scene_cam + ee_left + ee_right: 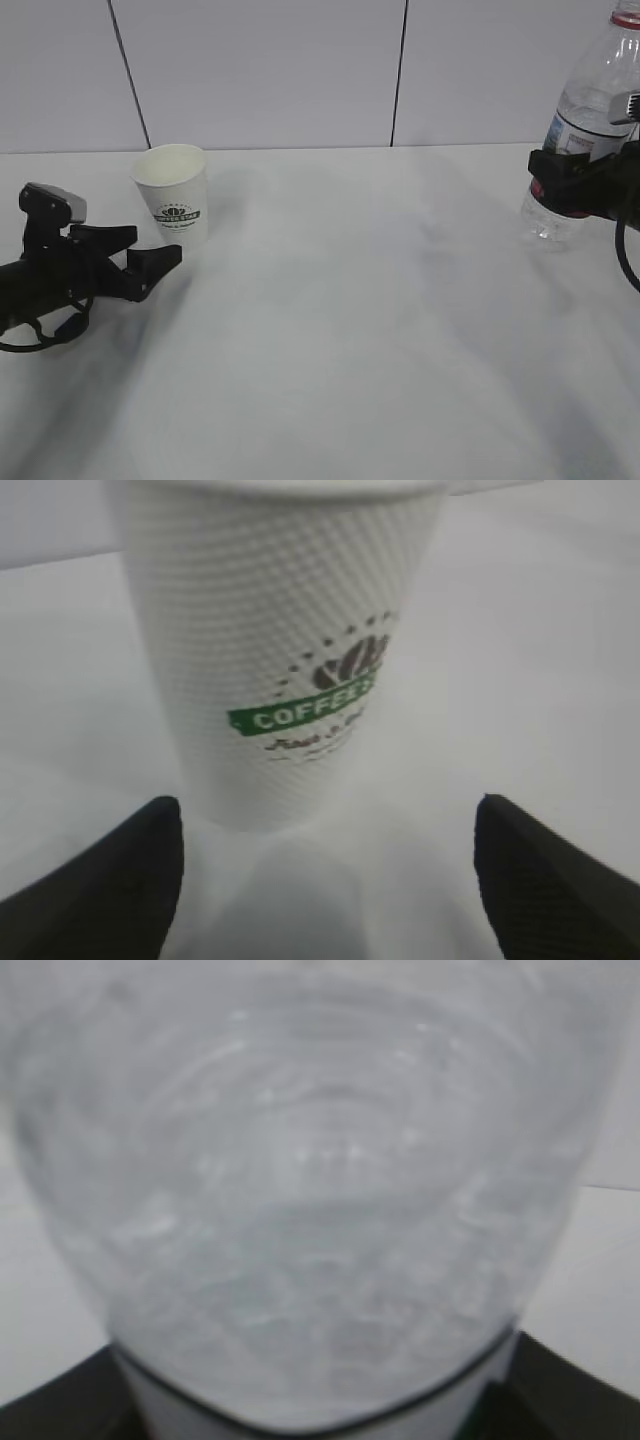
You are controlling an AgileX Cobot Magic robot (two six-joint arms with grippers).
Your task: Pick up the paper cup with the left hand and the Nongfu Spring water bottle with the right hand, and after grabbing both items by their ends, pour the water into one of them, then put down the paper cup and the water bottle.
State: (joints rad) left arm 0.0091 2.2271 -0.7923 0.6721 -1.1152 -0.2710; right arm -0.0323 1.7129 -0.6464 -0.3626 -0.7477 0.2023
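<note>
The white paper cup [175, 195] with its green logo stands upright at the left of the table. My left gripper [158, 248] lies low just in front of it, open, its fingers [110, 890] wide apart and short of the cup [290, 660]. At the right edge, the clear Nongfu Spring water bottle [590, 100] leans slightly, red ring at its neck. My right gripper [560, 185] is shut on its lower, labelled part. The bottle's clear body [300, 1190] fills the right wrist view between the dark jaws. I cannot make out the water level.
The white table [360, 330] stretches between the two arms. A white panelled wall [270, 70] rises behind its back edge.
</note>
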